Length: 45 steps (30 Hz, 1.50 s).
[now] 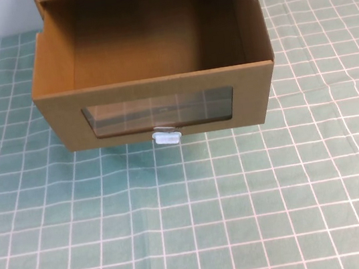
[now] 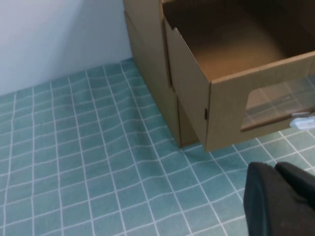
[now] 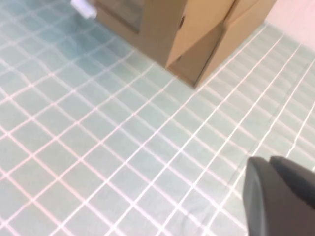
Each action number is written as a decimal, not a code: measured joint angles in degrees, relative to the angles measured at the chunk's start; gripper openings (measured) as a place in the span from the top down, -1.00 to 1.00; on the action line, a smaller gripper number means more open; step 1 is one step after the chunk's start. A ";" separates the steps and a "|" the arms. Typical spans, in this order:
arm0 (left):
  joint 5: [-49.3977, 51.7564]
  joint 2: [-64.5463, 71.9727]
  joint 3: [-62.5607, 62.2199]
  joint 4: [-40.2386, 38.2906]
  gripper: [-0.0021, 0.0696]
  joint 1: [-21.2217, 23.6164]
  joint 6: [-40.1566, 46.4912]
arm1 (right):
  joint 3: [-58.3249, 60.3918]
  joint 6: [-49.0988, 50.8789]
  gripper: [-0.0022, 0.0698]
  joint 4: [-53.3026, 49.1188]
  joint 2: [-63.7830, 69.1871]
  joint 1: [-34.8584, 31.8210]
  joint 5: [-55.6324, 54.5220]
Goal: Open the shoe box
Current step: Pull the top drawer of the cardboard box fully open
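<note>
Reading outward from the robot's side: the right gripper [image 3: 278, 189], closed on nothing, hangs over the checked tablecloth [image 1: 193, 227], well apart from the box's right front corner. The left gripper [image 2: 278, 191] hangs over the same cloth near the left front corner. Whether it is open or closed cannot be told. Only a tip of the left arm shows in the high view.

Beyond them stands the shoe box [image 1: 261, 95], at the far middle of the table. A small white handle [image 1: 166, 136] sits at the lower edge of its front panel, just below the clear window [image 1: 159, 112]. The drawer [image 1: 53, 106] is drawn well out of the cardboard sleeve [image 2: 147, 64] and shows an empty brown interior.

Judged from this, the opening looks essentially complete, and the step in hand is probably to keep clear. To do that well:
- keep both arms back from the front panel and the handle
- make any lift away from the box, not across it, since a light cardboard drawer is likely to slide back or skew at a slight nudge
</note>
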 joint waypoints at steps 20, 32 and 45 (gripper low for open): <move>-2.16 -0.73 0.63 1.31 0.96 0.00 -0.13 | 1.09 0.00 0.98 6.54 -0.04 0.00 0.00; -22.73 -16.85 25.63 2.98 0.96 0.22 -2.49 | 1.09 0.00 0.98 6.72 -0.04 0.00 0.00; -24.59 -25.59 49.72 3.89 0.96 3.57 -14.04 | 1.23 0.00 0.98 7.85 -0.13 0.00 0.11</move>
